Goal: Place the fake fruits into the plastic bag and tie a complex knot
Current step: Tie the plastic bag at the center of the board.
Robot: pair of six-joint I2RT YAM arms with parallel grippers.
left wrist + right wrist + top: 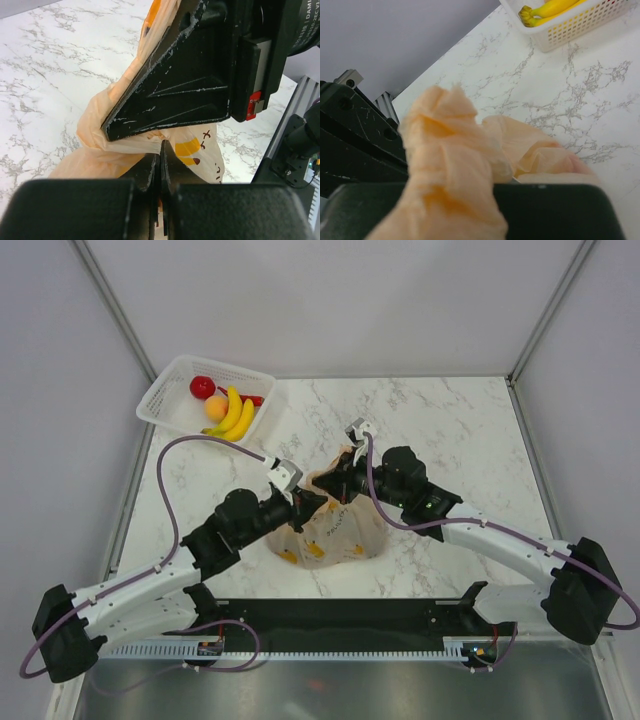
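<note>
The peach plastic bag [330, 530] stands at the table's middle with yellow prints on its side. My left gripper [312, 502] comes from the left and is shut on a fold near the bag's top [100, 125], fingertips together [161, 145]. My right gripper [343, 483] meets it from the right, one black finger [175, 85] just above the left jaws. It is shut on a bunched handle strip [450, 150] that rises in front of its camera. Both grippers cover the bag's top, so the knot is hidden. Fake fruits lie in the basket: bananas [236, 415], apple [202, 387], peach [216, 407].
The white lattice basket [165, 400] sits at the far left corner of the marble table, also in the right wrist view [570, 32]. A red chili [252, 399] lies behind the bananas. Grey walls enclose the table on three sides.
</note>
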